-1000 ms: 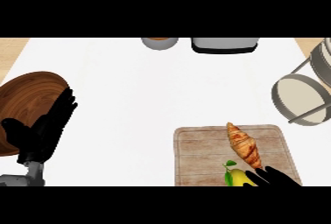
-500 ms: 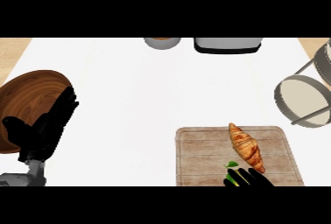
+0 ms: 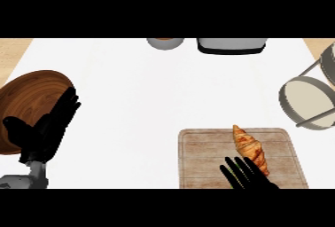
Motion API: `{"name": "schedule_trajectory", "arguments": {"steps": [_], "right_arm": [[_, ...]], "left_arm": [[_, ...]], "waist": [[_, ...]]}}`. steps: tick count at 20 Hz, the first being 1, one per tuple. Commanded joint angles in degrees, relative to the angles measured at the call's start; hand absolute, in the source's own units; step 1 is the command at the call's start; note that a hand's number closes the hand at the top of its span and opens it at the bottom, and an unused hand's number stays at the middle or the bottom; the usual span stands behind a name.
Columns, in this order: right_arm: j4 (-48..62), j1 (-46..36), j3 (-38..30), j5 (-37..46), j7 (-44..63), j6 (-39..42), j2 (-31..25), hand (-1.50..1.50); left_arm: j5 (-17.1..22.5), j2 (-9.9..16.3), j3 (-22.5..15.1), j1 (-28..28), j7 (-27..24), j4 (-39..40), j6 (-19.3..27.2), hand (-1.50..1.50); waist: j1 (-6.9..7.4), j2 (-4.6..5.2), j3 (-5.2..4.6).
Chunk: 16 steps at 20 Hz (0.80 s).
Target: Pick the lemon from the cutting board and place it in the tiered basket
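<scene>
My right hand (image 3: 247, 175) reaches in from the lower edge over the near part of the wooden cutting board (image 3: 200, 153). Its fingers are spread and fairly straight, pointing away from me. They cover the spot where the lemon lay, so the lemon is almost wholly hidden beneath them. A croissant (image 3: 249, 147) lies on the board just beyond and to the right of the fingertips. The grey wire tiered basket (image 3: 306, 100) stands at the right edge, beyond the board. My left hand (image 3: 44, 129) rests open at the left.
A brown wooden bowl (image 3: 27, 103) sits at the far left, partly behind my left hand. At the back edge stand a small grey bowl (image 3: 164, 43) and a dark-rimmed grey appliance (image 3: 231, 45). White counter lies between the board and the back.
My right hand has slid forward and left over the lemon, which showed yellow and green before and is now covered. The left hand has not moved.
</scene>
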Motion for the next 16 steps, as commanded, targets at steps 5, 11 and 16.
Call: {"name": "schedule_trajectory", "arguments": {"steps": [5,11,16], "right_arm": [[14.81,-4.39,-4.48,3.70,-6.90,-9.98,5.20,-1.50],[6.50,-1.82,-3.86,7.68,-3.79,-0.99,6.28,-1.50],[11.14,-3.59,-4.91,3.87,-6.61,5.42,5.38,1.50]], "left_arm": [[-1.68,-0.76,2.56,-0.69,-1.32,2.46,-2.52,0.00],[-3.85,-3.47,3.62,-1.35,0.91,0.87,-3.48,0.00],[-3.08,-2.99,3.97,3.51,0.33,-3.58,-4.92,0.00]], "waist": [[0.15,0.11,0.02],[-0.04,0.03,-0.02],[0.36,0.02,-0.01]]}}
